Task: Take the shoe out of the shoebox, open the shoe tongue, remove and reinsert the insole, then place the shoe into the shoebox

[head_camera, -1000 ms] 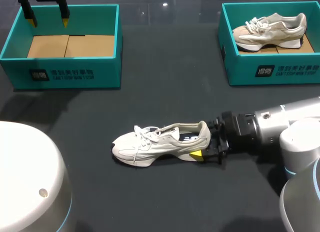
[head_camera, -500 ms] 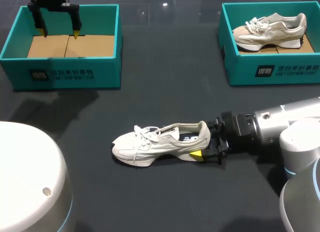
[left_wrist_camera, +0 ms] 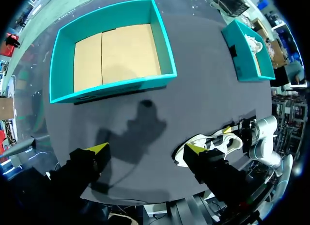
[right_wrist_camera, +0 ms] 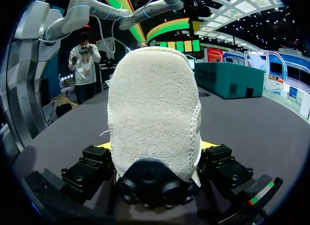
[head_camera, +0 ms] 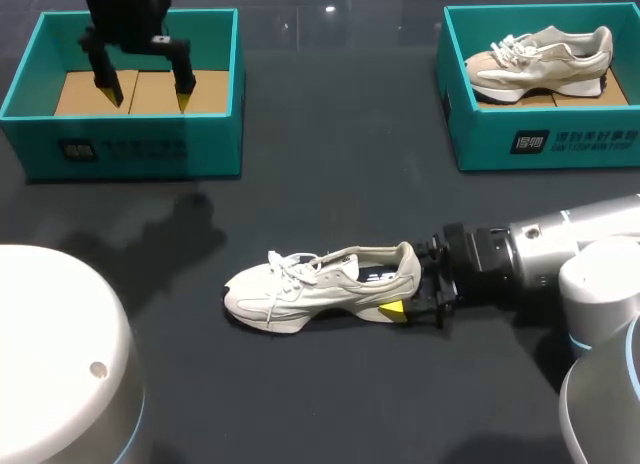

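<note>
Cream lace-up sneaker (head_camera: 318, 282) is lying unboxed on the desk, right hand (head_camera: 408, 290) clamping its heel, left hand (head_camera: 145, 97) hanging open; tongue, insole and reboxing steps are pending.

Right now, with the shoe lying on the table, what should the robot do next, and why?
Probably bring the open left gripper from above the empty shoebox over to the shoe, at its tongue: the right gripper grips the heel, and the tongue looks unopened.

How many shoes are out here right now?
2. One shoe lies on the table, its heel clamped in the right gripper. The second shoe sits inside the right-hand shoebox. The left-hand shoebox shows only cardboard.
</note>
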`<state>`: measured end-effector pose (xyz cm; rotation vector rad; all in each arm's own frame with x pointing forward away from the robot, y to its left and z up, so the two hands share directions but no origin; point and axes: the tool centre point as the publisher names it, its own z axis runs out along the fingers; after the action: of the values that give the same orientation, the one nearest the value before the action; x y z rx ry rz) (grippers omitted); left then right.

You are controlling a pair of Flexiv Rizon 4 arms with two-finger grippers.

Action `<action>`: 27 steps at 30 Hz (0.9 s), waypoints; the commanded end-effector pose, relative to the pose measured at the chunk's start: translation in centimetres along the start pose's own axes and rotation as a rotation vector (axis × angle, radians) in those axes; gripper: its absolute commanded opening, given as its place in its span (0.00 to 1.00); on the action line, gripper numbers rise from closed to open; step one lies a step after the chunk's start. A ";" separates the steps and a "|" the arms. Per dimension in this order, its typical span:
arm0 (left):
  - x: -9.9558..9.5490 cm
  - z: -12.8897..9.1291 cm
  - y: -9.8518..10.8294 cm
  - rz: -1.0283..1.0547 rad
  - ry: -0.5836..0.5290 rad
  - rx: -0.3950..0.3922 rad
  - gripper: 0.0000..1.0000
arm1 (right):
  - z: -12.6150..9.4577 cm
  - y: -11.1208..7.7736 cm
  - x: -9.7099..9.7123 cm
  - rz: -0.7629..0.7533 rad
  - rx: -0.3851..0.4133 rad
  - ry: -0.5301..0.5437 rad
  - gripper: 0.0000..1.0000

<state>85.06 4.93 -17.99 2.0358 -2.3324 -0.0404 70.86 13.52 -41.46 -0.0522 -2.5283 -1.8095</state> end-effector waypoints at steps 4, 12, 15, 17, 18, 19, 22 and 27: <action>0.0 -0.1 0.9 -0.001 -0.002 0.041 1.00 | 0.6 -0.2 -0.2 0.001 0.004 -0.001 0.00; 0.6 -0.1 2.4 -0.012 -0.005 0.072 1.00 | 0.6 -0.2 -0.2 0.001 0.004 -0.001 0.00; 2.7 0.6 4.8 -0.034 -0.032 0.040 1.00 | 0.6 -0.2 -0.2 0.001 0.004 -0.001 0.00; 4.4 1.2 6.2 -0.035 -0.035 0.019 1.00 | 0.6 -0.2 -0.2 0.001 0.004 -0.001 0.00; 5.4 1.6 6.9 -0.055 -0.059 0.018 1.00 | 0.6 -0.2 -0.2 0.001 0.004 -0.001 0.00; 6.2 1.9 7.6 -0.055 -0.059 0.022 1.00 | 0.6 -0.2 -0.2 0.001 0.004 -0.001 0.00; 8.3 2.3 9.1 -0.079 -0.045 0.007 1.00 | 0.6 -0.2 -0.2 0.001 0.004 -0.001 0.00; 12.0 2.8 10.9 -0.102 -0.045 -0.003 1.00 | 0.6 -0.2 -0.2 0.001 0.004 -0.001 0.00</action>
<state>73.49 -3.74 -19.69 2.1479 -2.2310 -0.0845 70.86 13.53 -41.46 -0.0522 -2.5281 -1.8101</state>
